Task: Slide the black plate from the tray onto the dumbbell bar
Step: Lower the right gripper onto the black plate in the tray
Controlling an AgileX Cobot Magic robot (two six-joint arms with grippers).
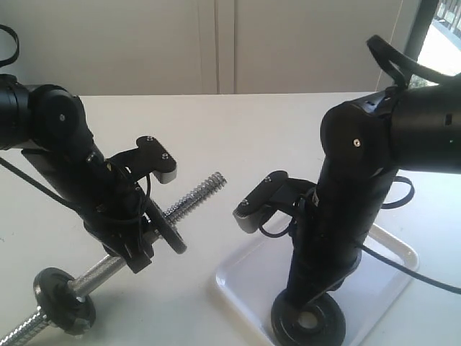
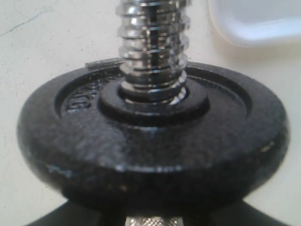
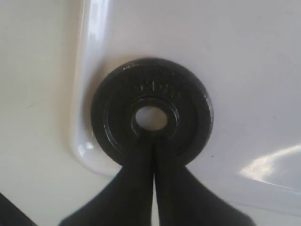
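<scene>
White tabletop [image 1: 238,130]; pale wall panels [image 1: 216,43] behind it

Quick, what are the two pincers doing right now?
Left pincer: closed on the dumbbell bar.
Right pincer: closed, tips together at the black plate, gripping nothing.

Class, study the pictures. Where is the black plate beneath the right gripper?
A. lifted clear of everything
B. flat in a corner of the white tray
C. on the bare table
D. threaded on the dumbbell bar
B: the black plate lies flat in a corner of the tray, close to its rim.
</scene>
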